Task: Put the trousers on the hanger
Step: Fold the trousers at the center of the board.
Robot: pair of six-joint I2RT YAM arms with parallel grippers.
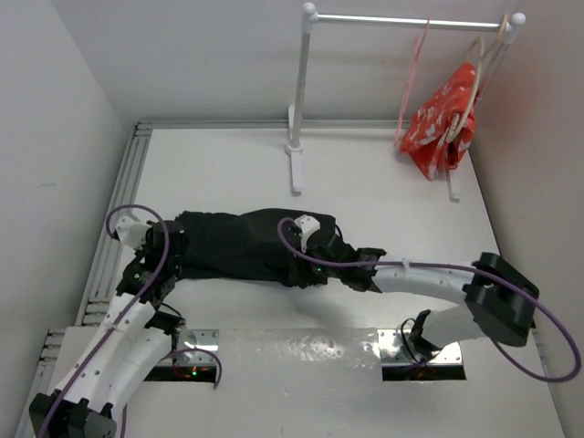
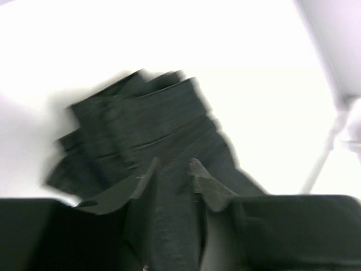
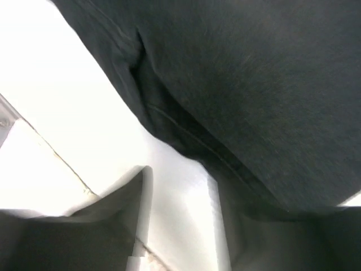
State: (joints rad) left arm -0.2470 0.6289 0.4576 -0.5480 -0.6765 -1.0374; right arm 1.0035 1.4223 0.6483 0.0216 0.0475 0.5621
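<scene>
1 pair of black trousers [image 1: 235, 245]. 2 hangers: 1 pink-red wire hanger [image 1: 412, 78], 1 pale beige hanger [image 1: 484, 57]. 1 red patterned cloth [image 1: 442, 120]. 1 white rack [image 1: 300, 91]. 2 arms: left arm [image 1: 117, 349], right arm [image 1: 440, 281].

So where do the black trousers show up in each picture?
Top external: the trousers lie across the middle of the white table.
Left wrist: centre of the frame, blurred.
Right wrist: filling the upper right.
Shared landmark: that white table, visible beside the fabric in all three.

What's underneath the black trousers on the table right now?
Only the white table shows around the trousers. Whatever might lie beneath them is covered by the dark fabric and cannot be seen.
</scene>
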